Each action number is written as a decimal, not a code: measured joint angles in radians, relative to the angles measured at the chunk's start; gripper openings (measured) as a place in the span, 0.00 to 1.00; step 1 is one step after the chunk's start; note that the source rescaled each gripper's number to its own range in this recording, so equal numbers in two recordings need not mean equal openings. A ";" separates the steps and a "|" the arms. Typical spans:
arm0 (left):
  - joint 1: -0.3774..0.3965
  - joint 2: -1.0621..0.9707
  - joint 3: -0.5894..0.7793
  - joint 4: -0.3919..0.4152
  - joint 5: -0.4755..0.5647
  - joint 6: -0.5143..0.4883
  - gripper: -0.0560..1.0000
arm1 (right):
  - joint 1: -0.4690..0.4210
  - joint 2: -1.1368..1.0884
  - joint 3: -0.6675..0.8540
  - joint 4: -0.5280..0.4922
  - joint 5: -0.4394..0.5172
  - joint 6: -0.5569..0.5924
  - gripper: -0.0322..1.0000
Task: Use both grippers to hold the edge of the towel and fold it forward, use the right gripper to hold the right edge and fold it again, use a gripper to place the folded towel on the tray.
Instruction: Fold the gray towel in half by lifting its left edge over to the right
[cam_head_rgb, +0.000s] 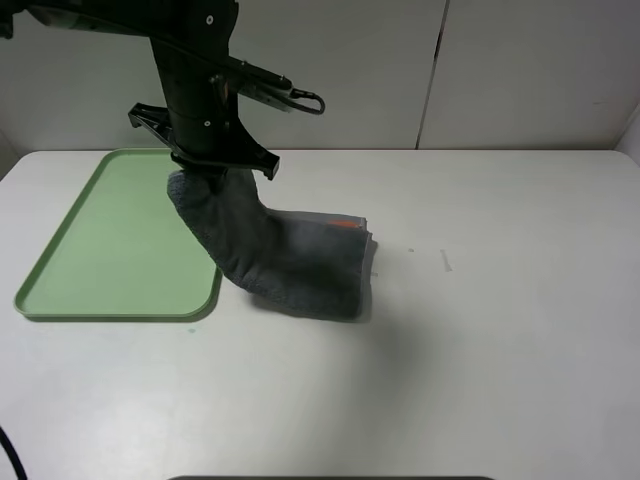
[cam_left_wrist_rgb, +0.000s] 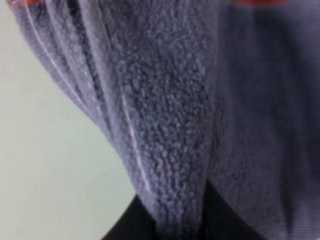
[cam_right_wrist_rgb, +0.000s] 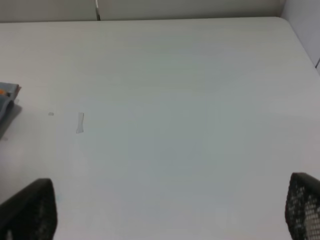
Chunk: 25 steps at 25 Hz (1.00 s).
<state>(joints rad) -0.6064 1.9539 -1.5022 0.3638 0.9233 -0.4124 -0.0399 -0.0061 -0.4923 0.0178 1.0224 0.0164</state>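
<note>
My right gripper (cam_right_wrist_rgb: 167, 212) hangs spread wide over bare table (cam_head_rgb: 500, 350), clear of the work. The folded towel (cam_head_rgb: 300, 265) rests its near end just right of the tray (cam_head_rgb: 100, 250). Farther back, my left gripper (cam_head_rgb: 215, 170) clamps its top, raised over the tray's rim, I judge for placing.
</note>
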 joint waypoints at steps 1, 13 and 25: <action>-0.006 0.000 0.000 -0.007 -0.013 0.000 0.15 | 0.000 0.000 0.000 0.000 0.000 0.000 1.00; -0.123 0.000 -0.035 -0.039 -0.100 0.018 0.15 | 0.000 0.000 0.000 0.000 0.000 0.000 1.00; -0.236 0.000 -0.035 -0.061 -0.114 0.019 0.15 | 0.000 0.000 0.000 0.000 0.000 0.000 1.00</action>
<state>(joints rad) -0.8425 1.9539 -1.5371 0.3030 0.8097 -0.3935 -0.0399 -0.0061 -0.4923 0.0178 1.0224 0.0164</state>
